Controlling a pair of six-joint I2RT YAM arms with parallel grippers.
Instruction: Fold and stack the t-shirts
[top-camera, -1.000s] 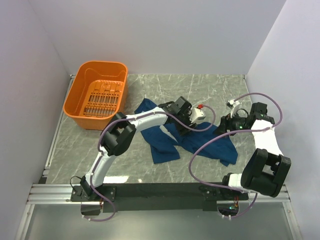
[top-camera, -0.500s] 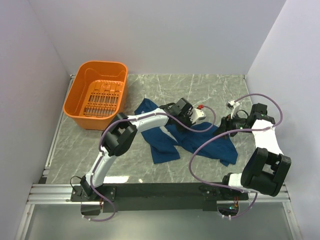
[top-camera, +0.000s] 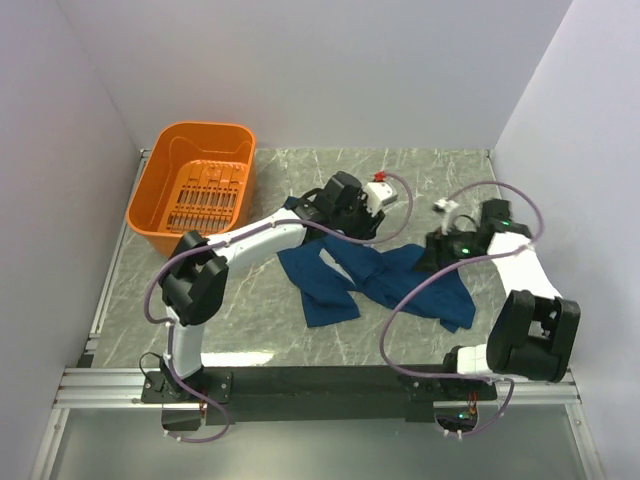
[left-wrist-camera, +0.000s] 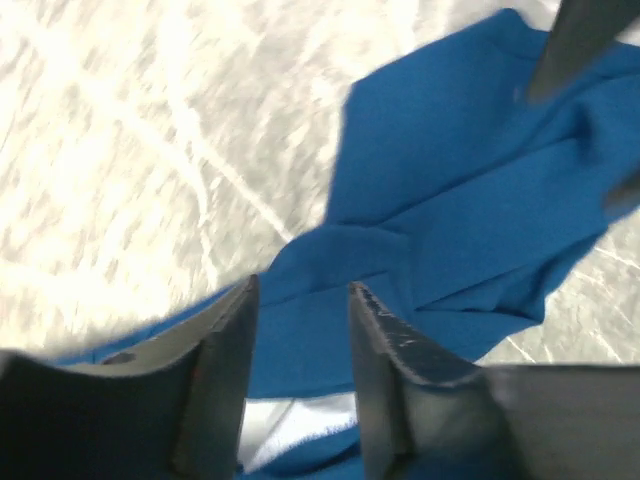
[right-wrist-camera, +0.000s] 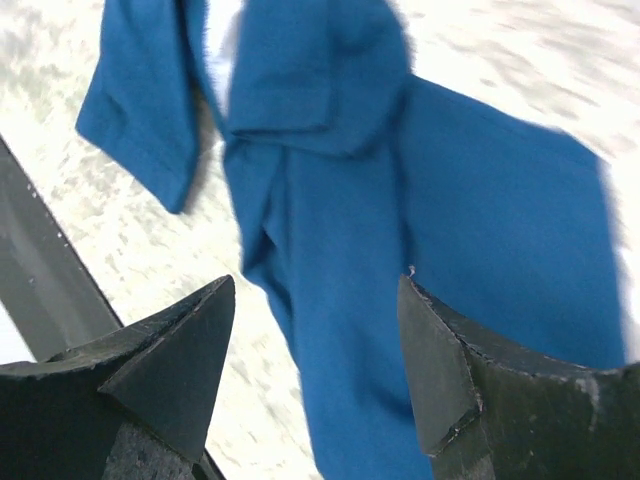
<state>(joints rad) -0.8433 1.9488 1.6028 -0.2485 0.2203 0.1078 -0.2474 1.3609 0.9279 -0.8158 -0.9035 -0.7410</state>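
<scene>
The dark blue t-shirt (top-camera: 345, 290) lies crumpled on the marble table, spread from the middle toward the right front. A strip of its pale print (left-wrist-camera: 290, 435) shows between the folds. My left gripper (top-camera: 356, 226) hovers over the shirt's far left part, open and empty; in the left wrist view (left-wrist-camera: 302, 290) blue cloth (left-wrist-camera: 450, 200) lies below the fingers. My right gripper (top-camera: 436, 254) is open wide and empty above the shirt's right part; in the right wrist view (right-wrist-camera: 315, 285) the cloth (right-wrist-camera: 340, 250) runs under it.
An orange plastic basket (top-camera: 195, 190) stands at the back left, with nothing in it. White walls close the table at the back and both sides. The black rail with the arm bases (top-camera: 320, 385) runs along the near edge.
My left gripper has lifted up and slightly back, away from the shirt's middle. My right gripper has shifted slightly left over the shirt. The shirt has hardly moved.
</scene>
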